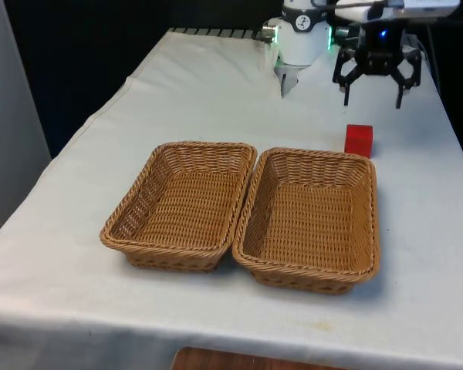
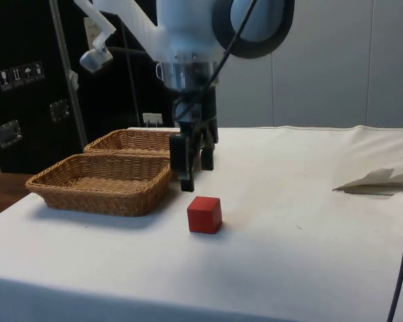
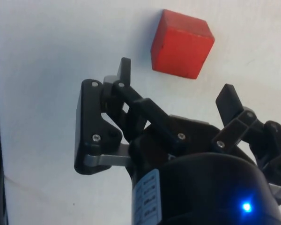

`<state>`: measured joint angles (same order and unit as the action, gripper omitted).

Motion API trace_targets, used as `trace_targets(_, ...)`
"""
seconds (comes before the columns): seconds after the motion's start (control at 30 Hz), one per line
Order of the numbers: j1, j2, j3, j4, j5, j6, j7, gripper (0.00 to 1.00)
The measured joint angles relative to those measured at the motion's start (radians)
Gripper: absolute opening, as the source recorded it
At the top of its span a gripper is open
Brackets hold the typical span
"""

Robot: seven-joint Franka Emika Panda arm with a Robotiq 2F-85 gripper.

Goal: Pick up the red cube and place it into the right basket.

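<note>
Claw point(image 1: 373, 99) hangs spread above the desk point(image 1: 201, 100), gripping nothing. Red cube point(image 1: 359, 140) sits just behind the right basket point(image 1: 366, 223) of the 2 baskets. Centre both fingers point(image 3: 125, 70) around the cube before lowering and closing.

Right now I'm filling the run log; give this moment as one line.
phase: approach | gripper: open, above table | small red wooden cube: on white cloth, ungrasped | right-hand brown wicker basket: empty
</note>
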<state>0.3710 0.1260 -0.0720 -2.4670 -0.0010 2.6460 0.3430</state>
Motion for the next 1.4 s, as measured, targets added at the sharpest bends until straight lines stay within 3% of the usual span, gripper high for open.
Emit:
trace_targets(0.4,-0.003,0.077,0.000,0.006,0.000,0.087,-0.037,1.00)
trace_targets(0.87,-0.014,0.117,-0.003,0.007,0.000,0.112,-0.076,1.00)
trace_targets(1.4,-0.018,0.143,-0.006,0.007,0.000,0.112,-0.095,1.00)
